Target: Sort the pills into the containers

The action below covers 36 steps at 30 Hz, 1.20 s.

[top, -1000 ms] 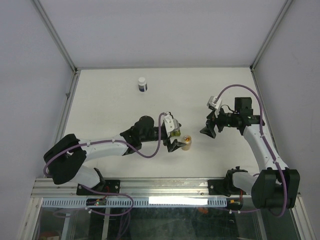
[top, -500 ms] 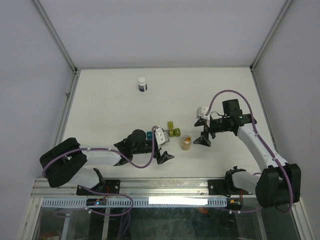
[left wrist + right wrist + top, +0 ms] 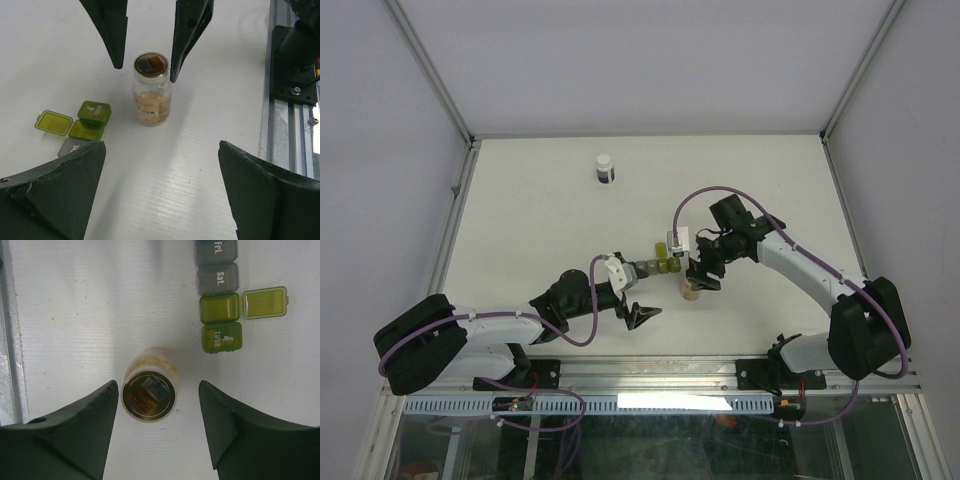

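The containers (image 3: 660,266) are a strip of joined small cubes on the table's middle; the yellow-green cube next to the end one has its lid flipped open (image 3: 264,302). The strip also shows in the left wrist view (image 3: 90,121) and the right wrist view (image 3: 218,292). A small clear vial (image 3: 691,290) with pale orange contents and a gold cap stands upright beside them. No loose pills show. My right gripper (image 3: 699,277) is open, and its fingers straddle the vial (image 3: 149,390) without touching it. My left gripper (image 3: 638,304) is open and empty, near-left of the vial (image 3: 151,90).
A dark bottle with a white cap (image 3: 605,168) stands far back on the table. A metal rail (image 3: 290,100) runs along the near edge. Bare white table (image 3: 540,210) lies left of the strip.
My left gripper has drawn back from the vial and strip toward the near left. My right gripper has swung left and come over the vial, its fingers now on either side of it.
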Available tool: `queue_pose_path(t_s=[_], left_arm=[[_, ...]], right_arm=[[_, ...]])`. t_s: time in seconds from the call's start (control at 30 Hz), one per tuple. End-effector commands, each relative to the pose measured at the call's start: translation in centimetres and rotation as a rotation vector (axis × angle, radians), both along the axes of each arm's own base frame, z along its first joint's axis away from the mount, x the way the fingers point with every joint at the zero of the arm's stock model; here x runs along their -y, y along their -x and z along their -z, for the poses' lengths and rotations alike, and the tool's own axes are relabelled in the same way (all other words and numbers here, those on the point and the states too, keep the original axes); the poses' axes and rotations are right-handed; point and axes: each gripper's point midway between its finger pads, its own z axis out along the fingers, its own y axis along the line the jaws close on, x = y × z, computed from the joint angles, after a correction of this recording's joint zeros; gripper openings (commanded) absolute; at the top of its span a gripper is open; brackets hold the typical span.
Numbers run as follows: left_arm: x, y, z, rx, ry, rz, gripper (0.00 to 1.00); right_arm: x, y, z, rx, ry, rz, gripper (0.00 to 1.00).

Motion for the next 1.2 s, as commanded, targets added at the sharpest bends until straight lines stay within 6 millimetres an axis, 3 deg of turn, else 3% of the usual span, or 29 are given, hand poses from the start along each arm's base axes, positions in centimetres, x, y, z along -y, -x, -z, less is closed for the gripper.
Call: queue_pose_path(t_s=[0.0, 0.27, 0.4, 0.53, 0.67, 0.87, 1.07, 1.17], left_arm=[[0.1, -0.3, -2.3, 0.036, 0.078, -0.016, 0.99], [0.3, -0.5, -3.0, 0.009, 0.096, -0.035, 0.99], [0.6, -1.2, -4.8, -0.073, 0.184, -0.080, 0.99], [1.7, -0.6, -6.1, -0.076, 0.216, -0.017, 0.99], [2.4, -1.4, -7.3, -0.004, 0.222, -0.017, 0.99], [3.9, -2.5, -7.6, 0.115, 0.201, -0.066, 0.99], [6.2, -3.2, -6.8, 0.152, 0.143, -0.112, 0.99], [7.1, -4.0, -5.3, 0.146, 0.101, -0.153, 0.99]], right_arm=[[-0.6, -1.1, -1.3, 0.036, 0.008, 0.019, 0.64], [-0.7, -0.3, -1.7, 0.025, -0.013, 0.014, 0.21], [-0.9, 0.4, -3.8, -0.021, -0.113, 0.026, 0.10], [-1.2, 0.7, -7.3, -0.104, -0.270, 0.054, 0.05], [-1.6, 1.1, -9.3, -0.230, -0.406, 0.096, 0.00], [-0.9, 0.5, -10.2, -0.271, -0.484, 0.164, 0.00], [-0.6, 0.4, -10.7, -0.299, -0.531, 0.188, 0.00], [-0.7, 0.7, -10.9, -0.311, -0.545, 0.178, 0.00]])
